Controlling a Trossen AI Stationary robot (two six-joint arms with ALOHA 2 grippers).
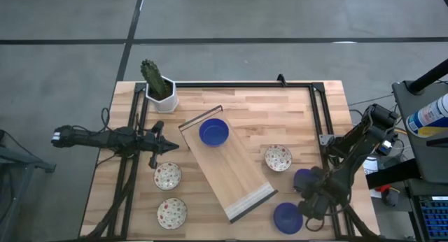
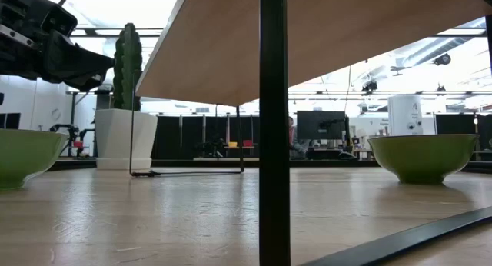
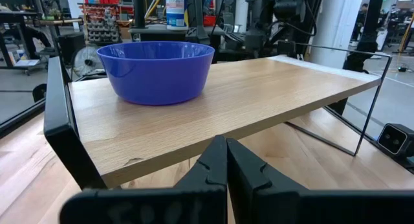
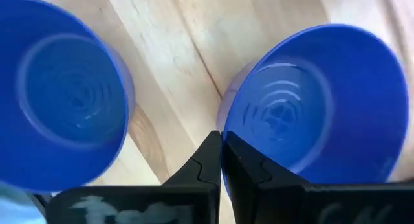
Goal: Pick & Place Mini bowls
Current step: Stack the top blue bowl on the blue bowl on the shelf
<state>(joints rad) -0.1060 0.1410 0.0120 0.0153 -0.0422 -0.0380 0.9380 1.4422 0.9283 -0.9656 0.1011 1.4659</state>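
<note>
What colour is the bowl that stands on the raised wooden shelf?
The bowl on the wooden shelf is solid cobalt blue, with no pattern. The left wrist view shows it best.

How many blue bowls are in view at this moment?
3. One blue bowl sits on the raised wooden shelf mid-table. The other two, one and another, sit on the table beside the right gripper, which partly covers them. None seems hidden.

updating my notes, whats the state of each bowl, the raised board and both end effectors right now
blue bowl on the board: upright, empty
raised board: tilted across the table
two blue bowls by the right arm: upright, empty, side by side
three patterned bowls: upright on the table, untouched
right end effector: shut on the rim of one blue bowl
left end effector: shut, holding nothing
</note>
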